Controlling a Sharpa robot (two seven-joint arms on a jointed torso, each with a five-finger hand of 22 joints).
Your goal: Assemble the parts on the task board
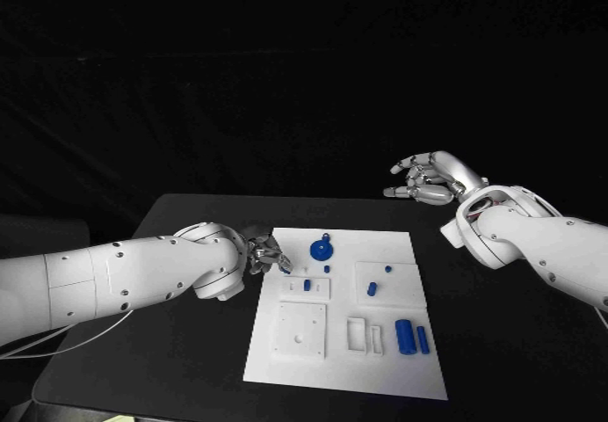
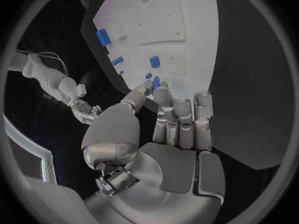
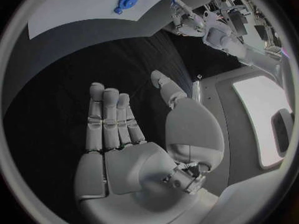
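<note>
Our left hand [image 1: 266,258] pinches a small blue part [image 2: 156,81] over the task board [image 1: 304,369] at nine o'clock, likely for seating; right hand [image 1: 430,178] hangs released above the bench [image 1: 507,352].

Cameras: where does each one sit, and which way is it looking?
Head view: on the robot's head, looking down at the white board; both arms show.
Left wrist view: behind the left robot hand, looking at the board and its blue pieces.
Right wrist view: behind the right robot hand, raised off the board, fingers apart.
Shared: all views show the board; the head view shows both hands.
</note>
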